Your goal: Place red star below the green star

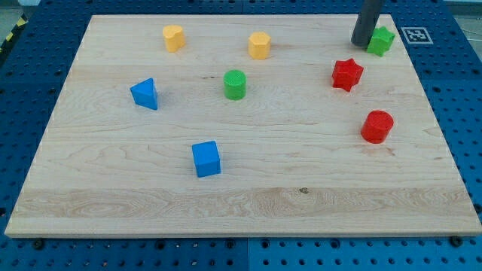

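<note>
The red star (347,74) lies on the wooden board (248,203) at the view's upper right. The green star (381,41) lies above and to the right of it, near the board's top right corner. My tip (361,42) rests on the board just left of the green star, touching or nearly touching it, and above the red star with a gap between them.
A red cylinder (377,126) lies below the red star. A green cylinder (235,84) sits mid-board. Two yellow blocks (173,38) (259,45) lie near the top. A blue triangular block (144,94) and a blue cube (205,159) lie at the left.
</note>
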Robot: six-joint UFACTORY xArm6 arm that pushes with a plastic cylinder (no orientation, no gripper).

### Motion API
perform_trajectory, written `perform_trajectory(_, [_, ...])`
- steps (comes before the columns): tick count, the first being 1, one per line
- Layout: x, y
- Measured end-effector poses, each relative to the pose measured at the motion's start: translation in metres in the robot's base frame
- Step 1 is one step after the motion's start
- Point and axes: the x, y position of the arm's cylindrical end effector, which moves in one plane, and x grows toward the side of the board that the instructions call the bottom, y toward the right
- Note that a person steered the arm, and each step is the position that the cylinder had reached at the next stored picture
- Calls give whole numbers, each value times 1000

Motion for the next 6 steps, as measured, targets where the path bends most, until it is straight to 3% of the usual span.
perform_trajectory(2, [-4, 5])
perform_trajectory(6, [4, -72])
